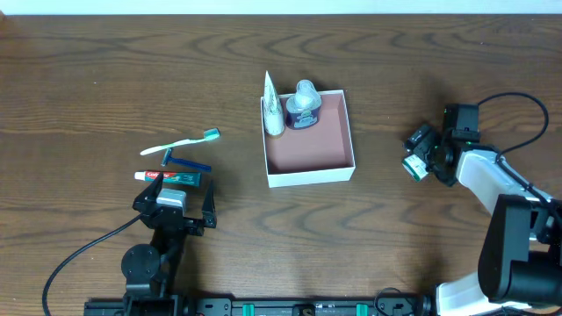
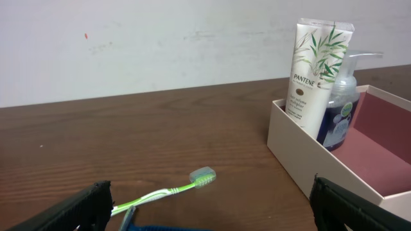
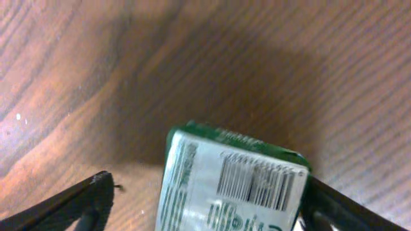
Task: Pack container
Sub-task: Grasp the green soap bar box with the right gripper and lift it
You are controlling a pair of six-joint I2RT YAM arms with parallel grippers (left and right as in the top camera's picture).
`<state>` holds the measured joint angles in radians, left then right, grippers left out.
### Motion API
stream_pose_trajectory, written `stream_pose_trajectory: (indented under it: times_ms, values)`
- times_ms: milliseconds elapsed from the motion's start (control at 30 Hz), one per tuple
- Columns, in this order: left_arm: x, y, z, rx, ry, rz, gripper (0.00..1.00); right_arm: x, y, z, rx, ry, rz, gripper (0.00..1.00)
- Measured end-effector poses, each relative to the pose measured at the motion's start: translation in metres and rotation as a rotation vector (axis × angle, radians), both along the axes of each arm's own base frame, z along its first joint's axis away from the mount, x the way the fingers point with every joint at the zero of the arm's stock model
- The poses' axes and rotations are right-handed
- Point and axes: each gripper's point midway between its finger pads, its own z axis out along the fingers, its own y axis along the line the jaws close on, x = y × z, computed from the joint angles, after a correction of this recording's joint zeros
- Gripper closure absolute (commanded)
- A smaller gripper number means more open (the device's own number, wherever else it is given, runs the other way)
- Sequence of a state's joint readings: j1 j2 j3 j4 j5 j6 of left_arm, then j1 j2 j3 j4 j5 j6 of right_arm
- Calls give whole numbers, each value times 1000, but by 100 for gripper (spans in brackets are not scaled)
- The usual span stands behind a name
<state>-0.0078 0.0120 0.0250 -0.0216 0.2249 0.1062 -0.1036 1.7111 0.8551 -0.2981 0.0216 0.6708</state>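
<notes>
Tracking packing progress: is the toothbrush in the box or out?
Out. The toothbrush lies on the table, left of the box, which holds a tube and a pump bottle.

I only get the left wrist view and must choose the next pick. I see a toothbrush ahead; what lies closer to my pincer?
Observer: A toothpaste lies crosswise just in front of the left pincer, nearer than the toothbrush.
Operator: Good. Where is the right arm? I don't want to crowd it.
Observer: It is on the far side of the box from you. The right pincer is open, with a green barcoded pack between its fingers.
</notes>
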Motion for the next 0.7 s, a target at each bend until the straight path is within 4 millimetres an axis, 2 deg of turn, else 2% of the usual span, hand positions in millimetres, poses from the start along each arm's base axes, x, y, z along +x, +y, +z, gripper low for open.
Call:
stream_pose_trajectory:
  times_ms: [67,100,267,500,700]
  values:
    - [0,0,0,0,0,0,2,2,-1,-1,-1,0,0,33]
    - [0,0,0,0,0,0,2,2,-1,-2,4,4,-11,37]
    - [0,0,0,0,0,0,2,1,1,-3,20,9,-3,46]
    - [0,0,0,0,0,0,2,2,9,-2,59,9,46,46]
    - [0,0,0,0,0,0,2,2,30,1,132,7,181,43]
